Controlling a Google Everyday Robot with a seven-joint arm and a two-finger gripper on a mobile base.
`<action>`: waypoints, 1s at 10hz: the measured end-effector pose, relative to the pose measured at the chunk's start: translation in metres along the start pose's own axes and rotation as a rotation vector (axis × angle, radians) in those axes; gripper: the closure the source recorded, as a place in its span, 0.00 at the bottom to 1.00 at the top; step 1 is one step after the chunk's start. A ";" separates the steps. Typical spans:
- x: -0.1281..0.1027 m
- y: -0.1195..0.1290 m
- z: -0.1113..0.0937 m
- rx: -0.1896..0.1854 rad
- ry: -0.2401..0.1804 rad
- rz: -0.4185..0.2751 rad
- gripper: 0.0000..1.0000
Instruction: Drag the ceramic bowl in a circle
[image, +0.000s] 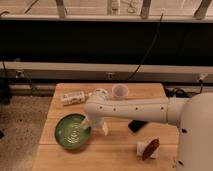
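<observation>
The green ceramic bowl (72, 132) sits on the wooden table (115, 160) at the front left, with ring marks inside. My white arm reaches from the right across the table. My gripper (89, 121) is at the bowl's right rim, pointing down into or against it.
A small translucent cup (119, 91) stands at the table's back. A white bottle or packet (73, 97) lies at the back left. A black flat object (136, 125) lies in front of the arm, and a red-brown item on white (149, 148) lies at the front right.
</observation>
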 end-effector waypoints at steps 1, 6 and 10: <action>-0.002 -0.002 0.002 0.001 -0.008 -0.013 0.35; -0.014 -0.009 0.004 -0.024 -0.048 -0.117 0.84; -0.030 -0.014 -0.004 -0.029 -0.088 -0.209 1.00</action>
